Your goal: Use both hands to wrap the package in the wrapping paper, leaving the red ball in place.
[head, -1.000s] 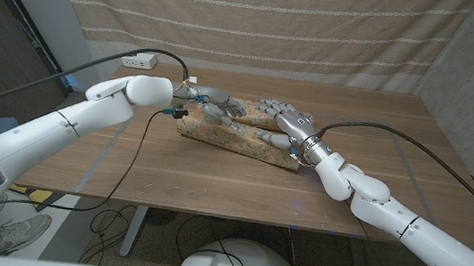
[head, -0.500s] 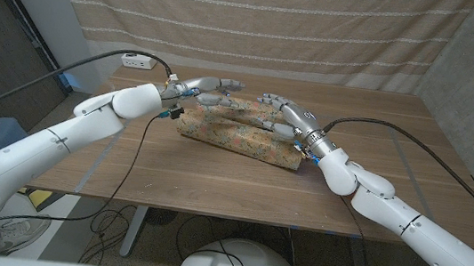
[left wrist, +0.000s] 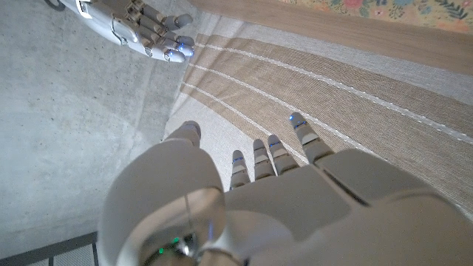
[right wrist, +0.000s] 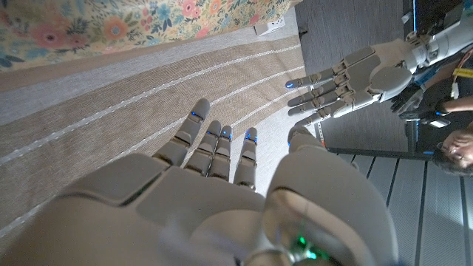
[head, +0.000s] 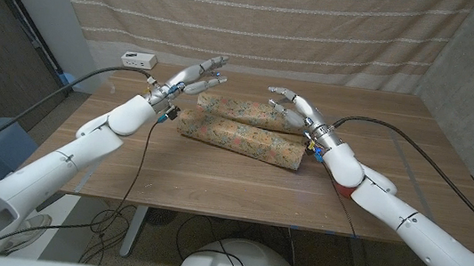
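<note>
The package (head: 239, 130) lies in the middle of the table, covered in floral wrapping paper (head: 248, 110) with a folded flap along its far side. My left hand (head: 195, 78) hovers above the package's far left end, fingers spread, holding nothing. Over the right end, my right hand (head: 295, 107) is also lifted and open. A small patch of red (head: 348, 190) peeks out by my right forearm. In the left wrist view my left hand (left wrist: 273, 192) faces the right hand (left wrist: 148, 33). The right wrist view shows my right hand (right wrist: 214, 192), the left hand (right wrist: 347, 81) and the floral paper (right wrist: 111, 29).
A white box (head: 138, 58) with a cable sits at the table's far left corner. A striped curtain (head: 259, 19) hangs behind the wooden table (head: 213, 184). A person (right wrist: 454, 148) appears at the edge of the right wrist view.
Both hands have lifted off the package and drawn apart, the left up and back, the right up. The paper stays folded over the package.
</note>
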Robot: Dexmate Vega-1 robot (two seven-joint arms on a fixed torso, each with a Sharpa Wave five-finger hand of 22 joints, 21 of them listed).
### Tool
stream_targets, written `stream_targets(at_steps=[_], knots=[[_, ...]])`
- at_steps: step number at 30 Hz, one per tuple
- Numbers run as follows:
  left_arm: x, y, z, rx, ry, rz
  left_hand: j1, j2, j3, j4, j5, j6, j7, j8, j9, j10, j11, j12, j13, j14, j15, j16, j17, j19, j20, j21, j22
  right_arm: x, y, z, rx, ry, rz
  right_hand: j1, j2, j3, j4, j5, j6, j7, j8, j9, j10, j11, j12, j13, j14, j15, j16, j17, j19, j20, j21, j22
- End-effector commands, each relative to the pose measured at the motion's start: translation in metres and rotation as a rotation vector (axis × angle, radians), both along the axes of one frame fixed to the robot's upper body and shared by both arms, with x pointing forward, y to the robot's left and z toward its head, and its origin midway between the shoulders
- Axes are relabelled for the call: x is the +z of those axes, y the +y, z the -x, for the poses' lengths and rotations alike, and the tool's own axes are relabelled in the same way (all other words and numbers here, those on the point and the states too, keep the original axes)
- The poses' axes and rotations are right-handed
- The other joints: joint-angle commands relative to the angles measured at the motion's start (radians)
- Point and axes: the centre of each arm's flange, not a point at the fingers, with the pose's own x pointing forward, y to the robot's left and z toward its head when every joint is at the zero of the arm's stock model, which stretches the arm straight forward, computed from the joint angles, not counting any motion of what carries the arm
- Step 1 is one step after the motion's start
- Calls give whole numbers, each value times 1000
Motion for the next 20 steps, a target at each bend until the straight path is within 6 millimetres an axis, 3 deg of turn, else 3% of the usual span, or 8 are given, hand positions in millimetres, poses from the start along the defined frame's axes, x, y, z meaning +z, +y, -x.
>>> stream_targets(at_steps=[1,5,11,20], knots=[[-4,15,-17,-100,3,147,-28,-2,5,16,-2,-19,10,-1,-1,-18,-7,0,-1,-17,-3,0,0,-8,-8,-6,2,6,-21,-15,81,95,-188,-30,1,4,22,-5,-6,7,-5,2,7,18,0,3,11,3,6,1,22,-10,-1,2],[-4,20,-24,-128,15,165,-38,-3,8,21,-2,-35,25,-4,-3,-25,-10,1,-3,-23,-7,0,-2,-10,-16,-8,2,4,-25,-18,83,109,-241,-60,6,13,47,-9,-16,17,-9,2,15,30,-2,2,32,10,11,-3,57,-1,4,2],[-6,31,-33,-162,38,204,-54,-2,13,31,-1,-64,40,-7,-4,-35,-12,2,-6,-30,-8,1,-3,-8,-23,-10,1,2,-33,-22,95,139,-347,-90,-2,22,68,-12,-23,30,-10,3,33,48,-2,2,67,30,18,-11,99,28,9,0],[-23,49,-51,-147,116,258,-78,-11,9,43,-3,-73,35,-3,-5,-47,-14,2,-8,-41,-13,0,-4,-7,-32,-12,0,4,-27,-14,56,79,-433,-109,-5,28,77,-12,-12,45,-5,2,54,59,1,1,94,33,22,-19,115,37,5,0]])
